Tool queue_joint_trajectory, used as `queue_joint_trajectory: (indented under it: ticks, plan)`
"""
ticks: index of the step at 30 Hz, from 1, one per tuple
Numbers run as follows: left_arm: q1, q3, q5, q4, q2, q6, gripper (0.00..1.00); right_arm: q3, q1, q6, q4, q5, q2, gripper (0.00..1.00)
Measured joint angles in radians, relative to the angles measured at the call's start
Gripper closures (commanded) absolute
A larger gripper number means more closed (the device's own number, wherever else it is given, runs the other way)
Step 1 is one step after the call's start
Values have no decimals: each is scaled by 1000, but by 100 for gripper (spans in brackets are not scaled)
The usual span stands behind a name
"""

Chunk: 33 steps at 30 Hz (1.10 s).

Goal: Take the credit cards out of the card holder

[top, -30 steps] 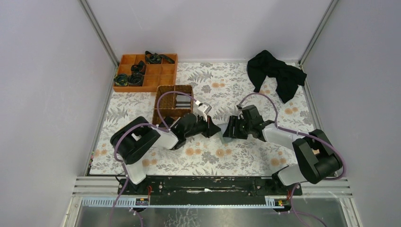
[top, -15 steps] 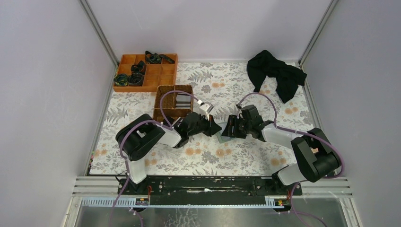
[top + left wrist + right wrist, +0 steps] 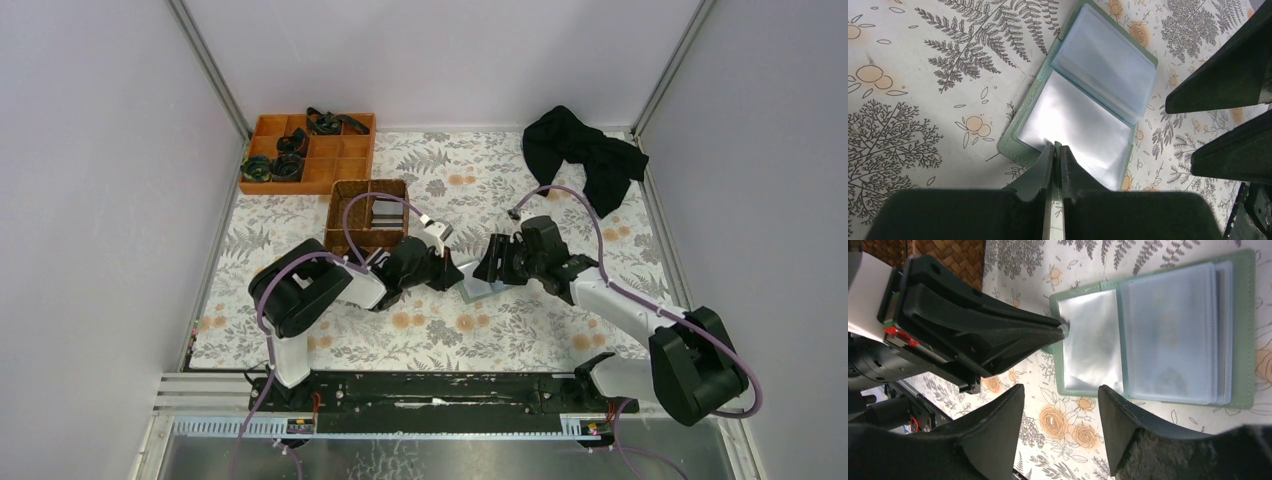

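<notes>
**Card holder lies open between the two grippers**

Mid-table, the card holder point(image 3: 480, 288) lies spread flat on the fern-patterned table point(image 3: 440, 330), clear sleeves upward. Its long axis runs away from the left gripper point(image 3: 1057, 147). One short end touches that gripper's tips, which are nearly closed and pinch its green edge. The right gripper point(image 3: 1060, 388) hovers over the holder, fingers wide apart, gripping nothing. Beyond stand a wicker basket point(image 3: 366, 184), then an orange tray point(image 3: 352, 165) and a black cloth point(image 3: 585, 150).
</notes>
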Motion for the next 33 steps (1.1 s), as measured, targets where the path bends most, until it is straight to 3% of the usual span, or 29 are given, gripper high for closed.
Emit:
queue_joint_trajectory:
  ticks: [10,17,26,33]
  plan:
    - [0,56,0,-9,47,4,100,36,-50,-37,12,1,209,36]
    - [3,71,8,-4,67,8,100,51,-58,-45,45,-29,247,37]
    - [13,114,11,10,106,9,100,45,-72,9,198,-201,327,39]
    - [13,118,11,11,110,10,100,45,-69,10,163,-223,312,40]
